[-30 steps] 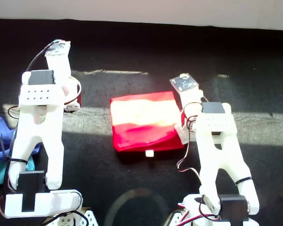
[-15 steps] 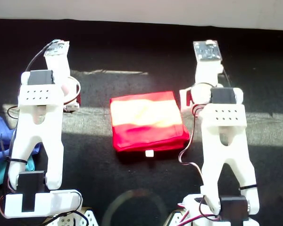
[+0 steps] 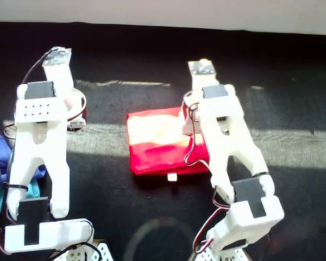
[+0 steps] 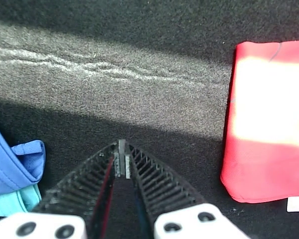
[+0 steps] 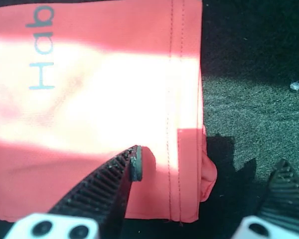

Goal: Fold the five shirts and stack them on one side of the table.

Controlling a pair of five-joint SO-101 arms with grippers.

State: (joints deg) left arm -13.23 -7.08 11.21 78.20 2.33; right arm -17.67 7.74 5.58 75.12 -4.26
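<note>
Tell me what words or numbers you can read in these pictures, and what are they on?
Folded red fabric shirt: pale blue letters lie across it, but only "Hab" shows before the shirt's folded edge, so the whole word cannot be read.
Small white tag at the shirt's near edge: too small to read.
No other readable text or numbers.

Red shirt (image 3: 152, 144), black table (image 3: 152, 54).
</note>
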